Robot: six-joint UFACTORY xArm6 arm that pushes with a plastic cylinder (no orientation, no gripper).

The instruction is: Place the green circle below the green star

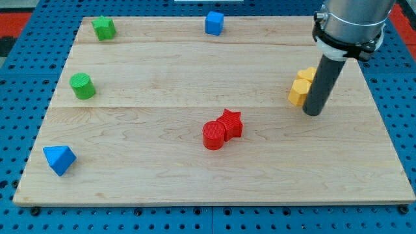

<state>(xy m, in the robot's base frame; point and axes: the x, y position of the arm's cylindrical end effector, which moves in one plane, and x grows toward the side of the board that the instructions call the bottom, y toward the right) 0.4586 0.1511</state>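
The green circle [82, 86] is a short cylinder at the board's left side. The green star [103, 28] sits at the view's top left, above and a little right of the circle, with a clear gap between them. My tip [312, 113] is at the view's right, far from both green blocks. It stands just right of and below two yellow blocks [301, 87], close to them; contact cannot be told.
A blue cube [214, 23] is at the top centre. A red cylinder [213, 135] and a red star [231, 123] touch near the middle. A blue triangle [59, 159] is at the bottom left. The wooden board [195, 175] lies on blue pegboard.
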